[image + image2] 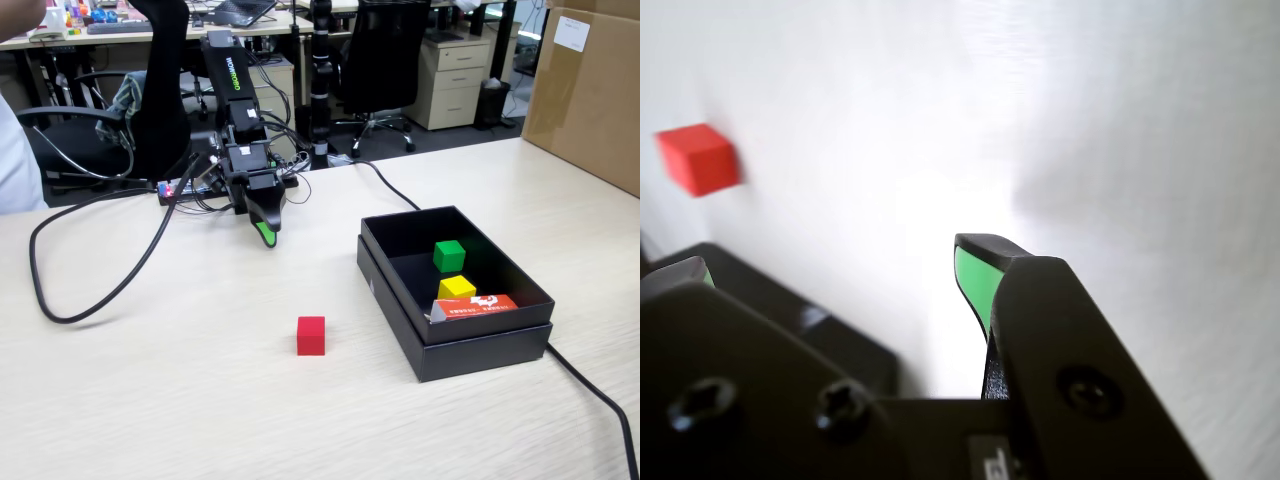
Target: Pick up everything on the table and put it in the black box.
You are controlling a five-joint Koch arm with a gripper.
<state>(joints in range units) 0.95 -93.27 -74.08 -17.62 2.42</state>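
A red cube sits on the pale table, in front of the arm and left of the black box. The box holds a green cube, a yellow cube and an orange-red carton. My gripper hangs near the arm's base at the back of the table, green pads pointing down, well behind the red cube. In the wrist view the gripper is open and empty, its jaws wide apart. The red cube is at the upper left there, and a corner of the black box lies low between the jaws.
A thick black cable loops over the table's left part. Another cable runs from behind the box to the front right. A cardboard box stands at the far right. Office chairs and desks are behind the table.
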